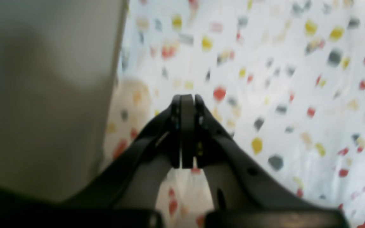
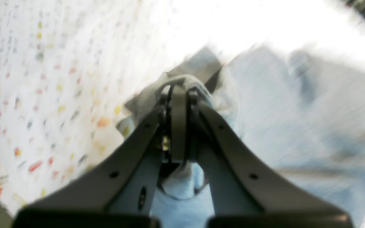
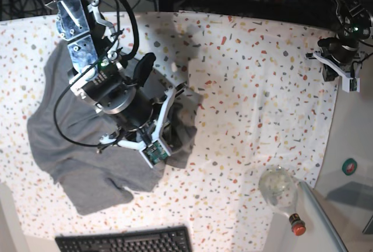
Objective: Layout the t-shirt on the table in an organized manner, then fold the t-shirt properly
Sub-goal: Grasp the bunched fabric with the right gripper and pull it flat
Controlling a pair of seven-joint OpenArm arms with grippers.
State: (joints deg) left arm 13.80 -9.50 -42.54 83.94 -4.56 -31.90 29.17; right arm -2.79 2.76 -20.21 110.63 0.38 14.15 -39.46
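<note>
The grey t-shirt [image 3: 76, 147] lies crumpled on the spotted desk [image 3: 256, 88], and most of it spreads out behind and beside the right pincer [image 2: 178, 90]. In the right wrist view that pincer is pressed together on a bunched fold of the t-shirt, with cloth humped over its tips. The picture is blurry, so the fold's edges are hard to make out. From above, the big arm covers the middle of the t-shirt and the pinched spot is hidden.

The left pincer [image 1: 187, 98] is pressed together with nothing in it, over bare desk, well apart from the t-shirt. A blurry grey shape [image 1: 43, 95] fills the space to its left; I cannot tell what it is.

A bottle [image 3: 284, 196] lies at the desk's edge. A keyboard [image 3: 125, 241] is cut off at the bottom.
</note>
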